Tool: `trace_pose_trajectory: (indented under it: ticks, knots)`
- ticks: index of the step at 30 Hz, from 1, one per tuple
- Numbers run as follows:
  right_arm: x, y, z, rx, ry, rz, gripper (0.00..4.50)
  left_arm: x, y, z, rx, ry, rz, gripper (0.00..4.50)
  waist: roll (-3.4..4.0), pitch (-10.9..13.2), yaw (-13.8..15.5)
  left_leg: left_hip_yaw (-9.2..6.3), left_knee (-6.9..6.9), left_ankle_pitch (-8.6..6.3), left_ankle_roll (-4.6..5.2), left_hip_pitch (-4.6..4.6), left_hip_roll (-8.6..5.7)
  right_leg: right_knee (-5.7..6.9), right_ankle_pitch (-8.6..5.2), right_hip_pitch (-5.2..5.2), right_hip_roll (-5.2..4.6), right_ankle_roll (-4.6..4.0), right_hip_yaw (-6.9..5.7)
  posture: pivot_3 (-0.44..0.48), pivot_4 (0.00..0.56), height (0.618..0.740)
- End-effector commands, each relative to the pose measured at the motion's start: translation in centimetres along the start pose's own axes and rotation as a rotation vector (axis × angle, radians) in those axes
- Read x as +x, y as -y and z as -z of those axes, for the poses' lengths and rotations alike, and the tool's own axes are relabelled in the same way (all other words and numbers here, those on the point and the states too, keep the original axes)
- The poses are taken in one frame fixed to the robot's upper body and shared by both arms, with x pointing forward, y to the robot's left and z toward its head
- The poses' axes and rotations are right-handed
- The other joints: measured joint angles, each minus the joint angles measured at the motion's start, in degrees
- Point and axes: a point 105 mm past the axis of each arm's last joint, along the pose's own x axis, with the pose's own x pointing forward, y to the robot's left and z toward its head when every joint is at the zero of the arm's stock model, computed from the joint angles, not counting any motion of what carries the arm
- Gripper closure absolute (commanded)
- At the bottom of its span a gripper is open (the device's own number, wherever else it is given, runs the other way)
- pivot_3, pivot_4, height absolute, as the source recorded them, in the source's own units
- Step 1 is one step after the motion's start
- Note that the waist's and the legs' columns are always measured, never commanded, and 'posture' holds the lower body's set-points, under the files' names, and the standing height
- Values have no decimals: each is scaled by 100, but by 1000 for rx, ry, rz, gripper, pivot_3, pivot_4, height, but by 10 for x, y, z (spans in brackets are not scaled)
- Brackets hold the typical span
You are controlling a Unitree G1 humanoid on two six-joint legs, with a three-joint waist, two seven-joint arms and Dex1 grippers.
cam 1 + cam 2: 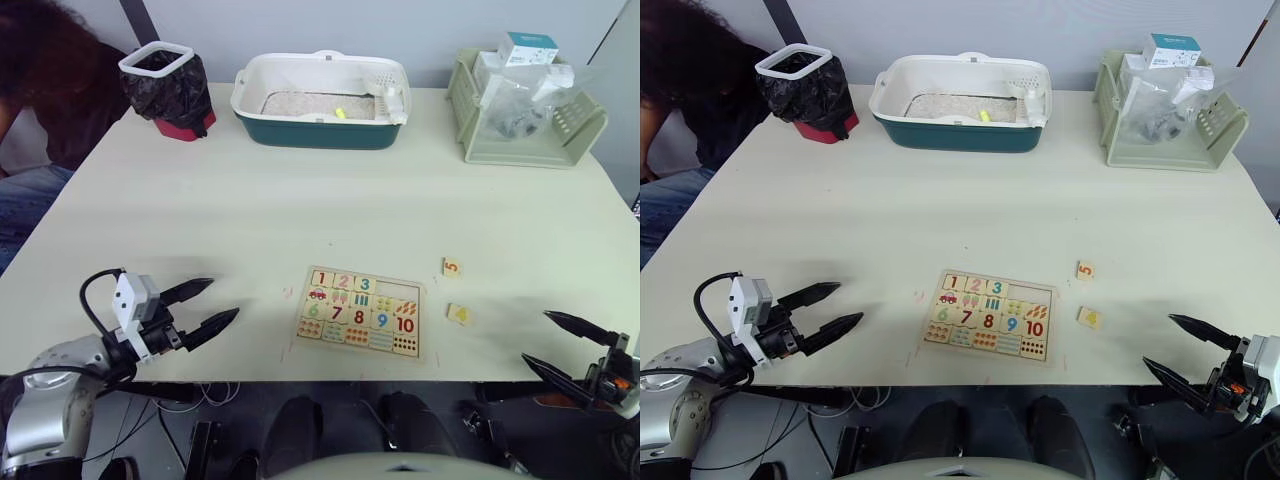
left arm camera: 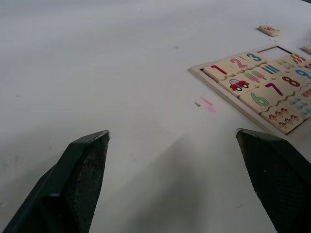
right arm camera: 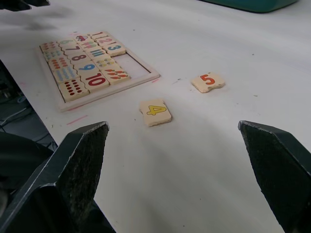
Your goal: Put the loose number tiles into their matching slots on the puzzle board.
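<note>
Puzzle board [image 1: 362, 312] lies at table [image 1: 300, 200] near edge, centre; tiles 1, 2, 3 seated in top row, two slots [image 1: 398, 291] at row's right end open. Tile 5 [image 1: 452, 266] found at board's 2 o'clock, tile 4 [image 1: 459, 313] at 3 o'clock, both loose, apart from board.

Left hand [image 1: 205, 305] spread, hovering at board's 9 o'clock. Right hand [image 1: 560, 347] spread, at 4 o'clock.

Far edge: lined bin [image 1: 166, 88], white-teal tray [image 1: 320, 100], green basket [image 1: 525, 105]. Person [image 1: 45, 80] noted at far left.

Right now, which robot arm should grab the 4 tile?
The right one, probably. The 4 tile and the 5 tile lie on the table to the right of the puzzle board, nearer the right gripper. Its fingers are open. The left gripper sits beyond the board's left side.
</note>
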Motion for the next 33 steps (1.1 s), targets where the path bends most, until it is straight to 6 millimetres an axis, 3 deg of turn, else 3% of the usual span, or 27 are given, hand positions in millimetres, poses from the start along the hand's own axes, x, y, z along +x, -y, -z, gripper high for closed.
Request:
trace_pose_trajectory:
  ticks: [1,10,18,33]
  knots:
    - [-1,1,-5,-32,6,-9,0,1,2,-12,52,26,13,98,0,0,0,0,0,0,0,0,0,0,0,0,0,0,0,0,150,740]
    - [3,1,-6,-38,12,-16,0,4,4,-13,67,26,37,98,1,0,-1,0,-1,0,0,0,0,-1,0,0,0,0,0,0,150,740]
    - [10,5,-13,-51,21,-13,0,5,6,-18,106,40,174,98,2,1,3,1,-2,0,0,0,-1,-3,0,-1,0,0,0,0,150,740]
    - [54,-9,-27,-68,2,-180,0,16,6,-41,294,-19,637,98,6,7,1,4,-12,0,0,-8,-1,-7,1,-10,1,-2,1,0,150,740]
